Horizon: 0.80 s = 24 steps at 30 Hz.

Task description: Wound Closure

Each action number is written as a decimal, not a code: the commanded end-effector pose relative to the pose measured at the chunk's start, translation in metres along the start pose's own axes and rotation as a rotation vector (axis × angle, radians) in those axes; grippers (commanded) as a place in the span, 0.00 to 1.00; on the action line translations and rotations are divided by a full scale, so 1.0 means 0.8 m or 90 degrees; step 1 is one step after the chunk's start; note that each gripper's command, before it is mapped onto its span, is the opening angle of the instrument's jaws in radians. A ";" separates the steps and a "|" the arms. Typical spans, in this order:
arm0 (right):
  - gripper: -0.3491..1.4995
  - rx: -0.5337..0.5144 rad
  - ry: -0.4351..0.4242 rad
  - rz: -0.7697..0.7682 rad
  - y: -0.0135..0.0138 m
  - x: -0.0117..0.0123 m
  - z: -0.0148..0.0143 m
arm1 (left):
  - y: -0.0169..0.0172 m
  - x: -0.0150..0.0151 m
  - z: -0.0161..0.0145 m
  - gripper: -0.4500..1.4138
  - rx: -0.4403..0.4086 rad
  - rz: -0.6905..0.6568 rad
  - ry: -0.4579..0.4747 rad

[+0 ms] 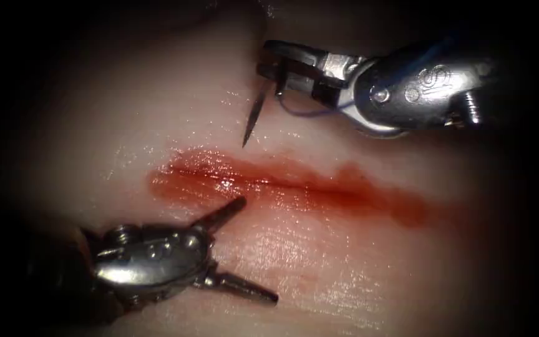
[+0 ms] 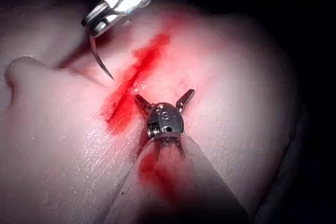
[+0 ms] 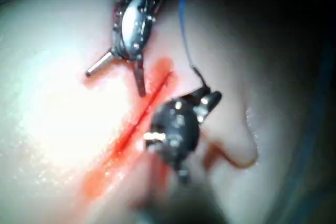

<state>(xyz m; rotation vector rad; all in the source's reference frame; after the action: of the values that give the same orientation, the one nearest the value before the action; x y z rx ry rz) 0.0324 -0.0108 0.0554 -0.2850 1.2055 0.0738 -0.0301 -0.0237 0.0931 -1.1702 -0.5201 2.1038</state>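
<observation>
Nearest my endoscope sits the left pincer [image 1: 254, 249], low on the picture, its jaws spread wide and holding nothing. One jaw reaches up toward the cut [image 1: 294, 185] and its tip ends right at the lower edge of the red fluid [image 1: 382, 200]; the other jaw points off to the right over bare tissue [image 1: 319, 262], well apart from the cut. From the left wrist view I see the same pincer [image 2: 164, 98] with both jaws splayed in a V, one tip just beside the red streak.

Across the cut, the right pincer [image 1: 272, 72] comes in from the right and grips the needle [image 1: 254, 115]. I see its jaws closed on the needle's upper part, seemingly toward the thread end, though I cannot tell the exact spot along the curve. Its shaft slants down and to the left from the jaws, with the sharp tip free in the air above pale tissue, short of the fluid and not in the tissue. In the left wrist view the needle [image 2: 100, 59] hangs as a dark curve from the right pincer [image 2: 94, 24], tip near the streak but apart from it.

Blue thread [image 1: 307, 112] loops from the jaws back under the right tool's wrist. In the right wrist view the thread [image 3: 184, 24] runs as a thin blue line toward the right pincer [image 3: 207, 98]
</observation>
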 end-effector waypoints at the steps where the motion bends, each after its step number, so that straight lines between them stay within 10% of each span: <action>1: 0.00 0.005 0.002 -0.006 -0.0013 -0.0004 0.0013 | 0.0004 -0.0011 0.0010 0.85 -0.002 -0.004 -0.003; 24: 0.00 -0.008 -0.015 -0.061 -0.0014 -0.0023 0.0027 | 0.0000 -0.0025 0.0006 0.82 -0.014 -0.020 -0.014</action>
<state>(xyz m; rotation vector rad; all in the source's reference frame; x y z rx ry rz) 0.0334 -0.0108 0.0575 -0.3543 1.1642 0.0000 -0.0293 -0.0242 0.0940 -1.1469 -0.5646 2.0925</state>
